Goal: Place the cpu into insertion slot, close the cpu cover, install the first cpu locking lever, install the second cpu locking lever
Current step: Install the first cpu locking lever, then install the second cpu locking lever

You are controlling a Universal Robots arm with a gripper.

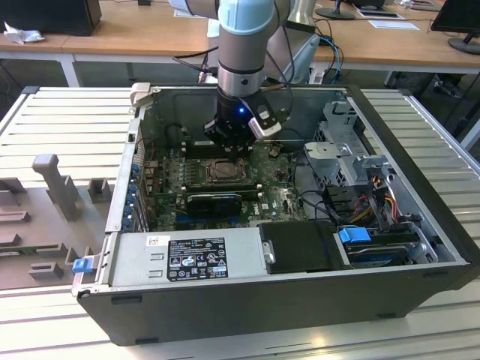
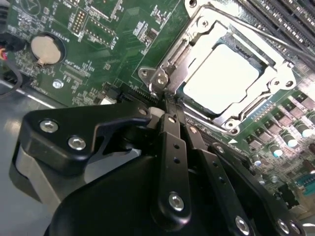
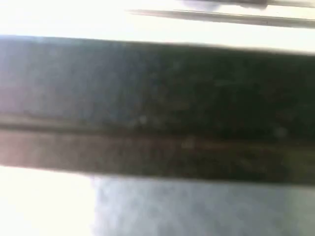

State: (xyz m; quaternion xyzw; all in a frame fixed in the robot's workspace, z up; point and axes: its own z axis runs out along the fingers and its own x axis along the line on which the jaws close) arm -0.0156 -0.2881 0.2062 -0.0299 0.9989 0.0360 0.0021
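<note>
Now cpu (image 2: 221, 81) sits in insertion slot (image 2: 275, 64), just beyond pincer (image 2: 170, 110) tips.

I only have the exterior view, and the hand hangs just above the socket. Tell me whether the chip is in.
Observer: In the second wrist view the cpu lies in the insertion slot, its bright metal top facing up.
Operator: Report the cover.
Observer: The cpu cover lies flat around the cpu, which shows through its window.
Operator: Give me the hand's position.
Observer: The tip of the hand is at one corner of the cover, by the hinge, beside the cpu and not over it.
</note>
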